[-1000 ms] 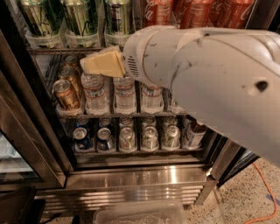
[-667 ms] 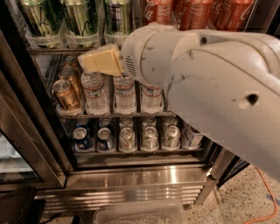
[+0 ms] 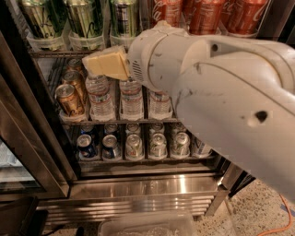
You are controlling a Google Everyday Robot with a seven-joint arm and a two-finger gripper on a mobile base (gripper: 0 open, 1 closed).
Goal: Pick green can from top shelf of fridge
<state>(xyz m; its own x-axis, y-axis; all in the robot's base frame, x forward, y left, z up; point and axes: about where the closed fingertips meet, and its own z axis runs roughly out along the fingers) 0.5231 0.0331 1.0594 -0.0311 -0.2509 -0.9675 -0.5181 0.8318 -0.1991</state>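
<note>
The fridge (image 3: 138, 184) stands open in front of me. Its top shelf (image 3: 69, 48) holds tall cans in clear plastic lanes. The green can (image 3: 123, 16), bright green with silver streaks, stands third from the left, beside two yellower olive-green cans (image 3: 85, 18). Red cola cans (image 3: 207, 14) fill the right of that shelf. My gripper (image 3: 106, 62), pale yellow, points left on a bulky white arm (image 3: 216, 87). It sits just below the top shelf's front edge, under and slightly left of the green can, and touches no can. The can tops are cut off by the frame.
The middle rack holds water bottles (image 3: 131, 99) and short gold cans (image 3: 69, 97). The bottom rack holds short cans (image 3: 133, 146) seen end-on. A glass door (image 3: 20, 152) stands at left. The white arm hides the right half of the fridge. A clear plastic bin (image 3: 147, 225) lies on the floor.
The gripper has stayed almost in place below the top shelf. The arm behind it has swung closer and now covers more of the right side.
</note>
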